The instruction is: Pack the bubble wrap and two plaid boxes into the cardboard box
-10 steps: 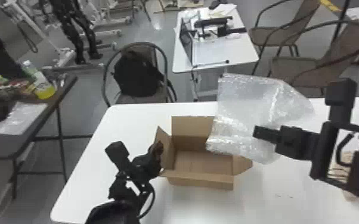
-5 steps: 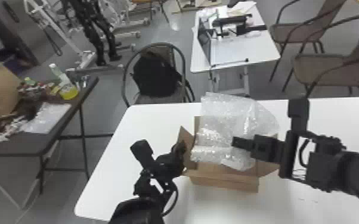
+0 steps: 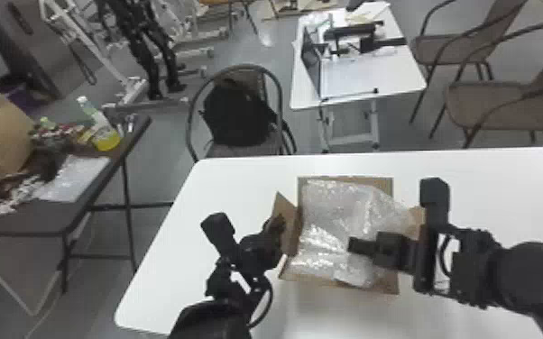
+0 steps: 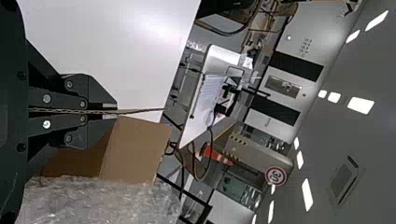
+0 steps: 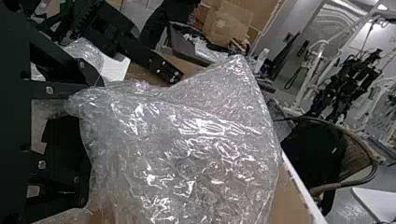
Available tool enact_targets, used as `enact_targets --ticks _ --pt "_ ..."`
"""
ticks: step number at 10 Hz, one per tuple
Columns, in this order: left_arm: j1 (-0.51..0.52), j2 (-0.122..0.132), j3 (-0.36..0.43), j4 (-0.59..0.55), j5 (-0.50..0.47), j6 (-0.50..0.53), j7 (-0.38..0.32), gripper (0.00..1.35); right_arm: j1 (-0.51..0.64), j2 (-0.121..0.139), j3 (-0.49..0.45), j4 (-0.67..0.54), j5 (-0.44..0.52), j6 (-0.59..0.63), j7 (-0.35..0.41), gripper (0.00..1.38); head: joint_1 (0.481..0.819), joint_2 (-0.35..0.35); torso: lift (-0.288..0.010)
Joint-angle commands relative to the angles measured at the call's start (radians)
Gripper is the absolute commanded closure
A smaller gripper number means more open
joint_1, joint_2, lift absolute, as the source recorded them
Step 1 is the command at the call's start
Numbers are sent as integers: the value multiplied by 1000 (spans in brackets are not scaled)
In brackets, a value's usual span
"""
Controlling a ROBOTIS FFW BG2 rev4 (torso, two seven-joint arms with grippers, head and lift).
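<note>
With the cardboard box as the centre of the clock and twelve pointing away from the robot, a dark table (image 3: 90, 198) lies between nine and ten o'clock. A large brown carton (image 3: 0, 130) and a bottle of yellow liquid (image 3: 106, 140) stand on it, the bottle at ten.

The left gripper (image 3: 278, 226) is at nine o'clock, right at the box's left flap (image 3: 288, 209). In the left wrist view, the left gripper (image 4: 116, 111) has its fingers pressed together, pinching the edge of that flap.

A black bag (image 3: 234, 112) sits on a chair (image 3: 279, 90) at eleven o'clock, beyond the white table (image 3: 221, 189).

The cardboard box (image 3: 390, 284) is in the middle, open on the white table. The bubble wrap (image 3: 329, 225) lies in its opening, covering most of it and heaped up towards two o'clock. A small far table (image 3: 352, 81) stands at twelve.

The right gripper (image 3: 352, 245) is over the wrap, its arm coming in from between three and four o'clock. In the right wrist view, the right gripper (image 5: 91, 140) has its fingers wide apart, with the wrap right up against them; whether any of it is caught, I cannot tell.

Brown chairs (image 3: 491, 99) stand between one and two o'clock.
</note>
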Motion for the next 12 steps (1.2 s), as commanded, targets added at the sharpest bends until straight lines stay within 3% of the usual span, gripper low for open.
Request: enact_targets --ticks 1,4,5,6,7,8,12 --pt "-5 -3 -4 2 2 -2 0 1213 -19 1 10 48 5 12 0 1193 695 350 -14" --pt "-9 -3 -21 3 11 -5 0 1213 -69 1 61 203 47 -97 69 1190 695 350 -14" --pt "-11 -3 -27 3 14 -6 0 1213 -71 1 62 235 70 -126 72 1092 695 350 -14" --pt "-12 -3 -29 3 15 -8 0 1213 -73 1 62 269 100 -159 97 805 695 350 -14" --pt "-12 -3 -29 5 15 -8 1 1213 -73 1 62 274 111 -181 112 398 695 344 -14" --pt "-11 -3 -27 5 17 -9 5 1213 -69 1 62 269 119 -201 137 150 695 339 -14" --pt "-2 -3 -12 5 35 -19 6 1213 -8 1 59 66 165 -209 135 119 695 350 -14"
